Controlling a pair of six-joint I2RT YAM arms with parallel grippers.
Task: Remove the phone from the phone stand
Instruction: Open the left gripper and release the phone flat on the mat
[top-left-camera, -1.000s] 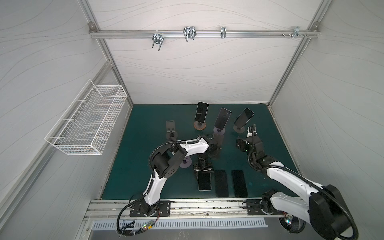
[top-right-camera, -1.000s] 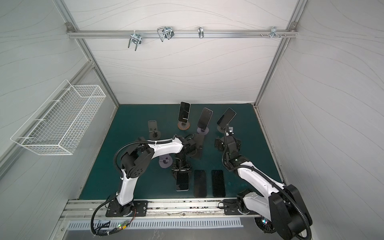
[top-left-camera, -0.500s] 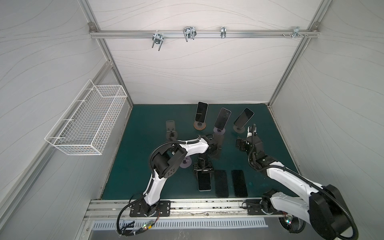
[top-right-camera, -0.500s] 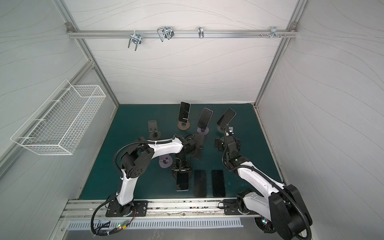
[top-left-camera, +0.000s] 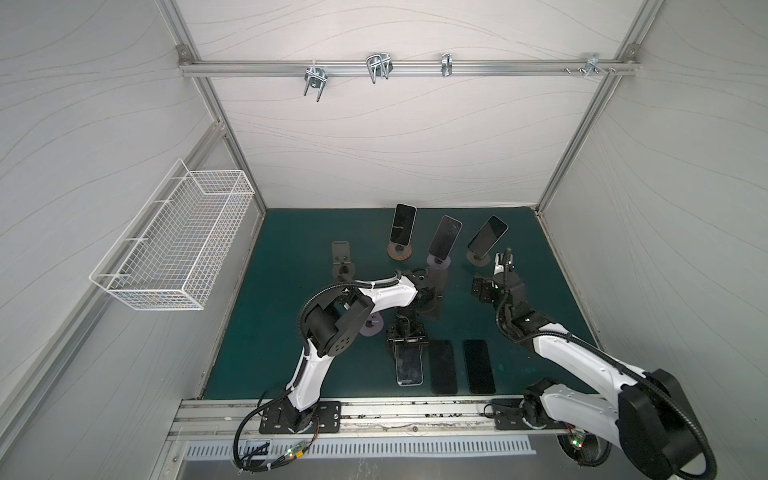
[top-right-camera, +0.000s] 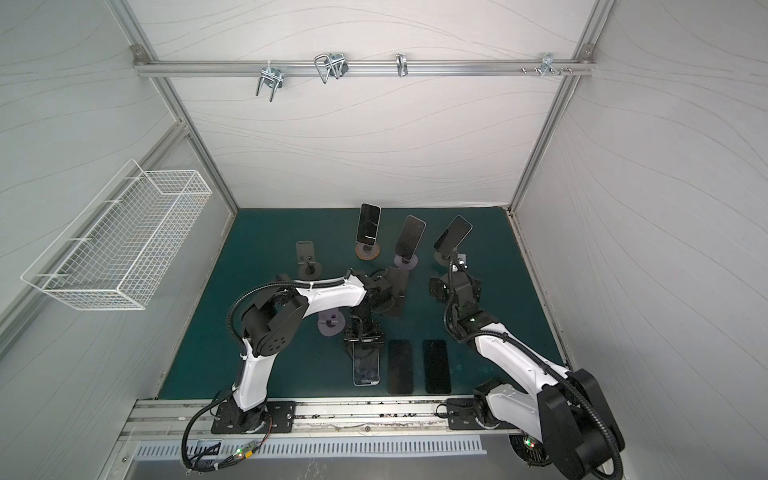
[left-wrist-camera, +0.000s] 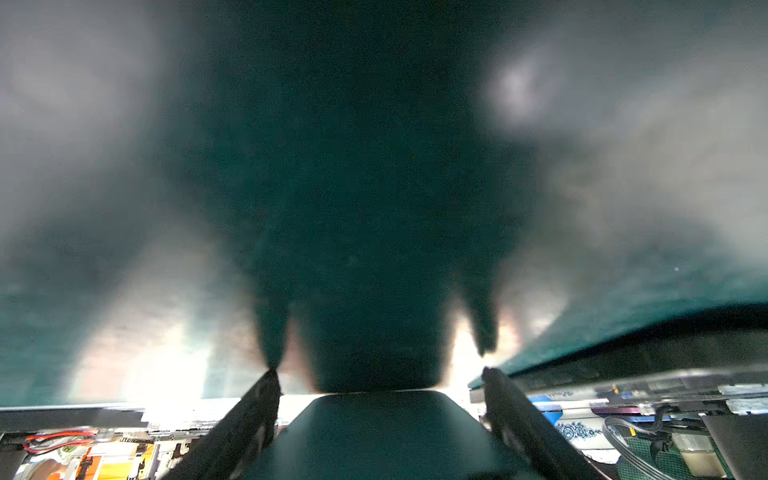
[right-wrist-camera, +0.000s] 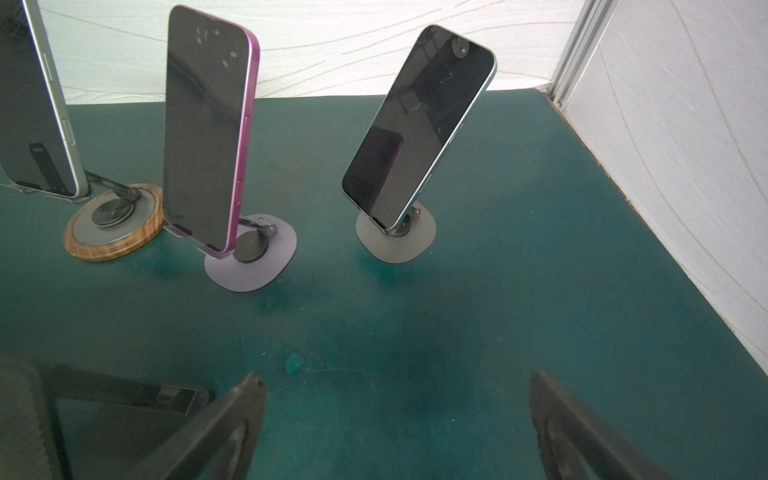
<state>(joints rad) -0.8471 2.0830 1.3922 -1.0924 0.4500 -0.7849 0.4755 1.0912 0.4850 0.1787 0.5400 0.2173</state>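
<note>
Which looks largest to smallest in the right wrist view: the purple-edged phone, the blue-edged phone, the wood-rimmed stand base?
1. purple-edged phone
2. blue-edged phone, close behind; tilt and camera distance may explain the gap
3. wood-rimmed stand base, clearly smallest

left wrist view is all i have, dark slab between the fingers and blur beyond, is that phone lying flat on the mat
Observer: No. In both top views the light-rimmed phone is held just above the green mat, its far end in the left gripper.
Operator: anything beside it
Observer: A dark phone lies flat right next to it and a second dark phone beyond that, all in one row.
Operator: how many on stands
Observer: Three, at the back of the mat: a green-edged phone, a purple phone and a blue-edged phone.
</note>
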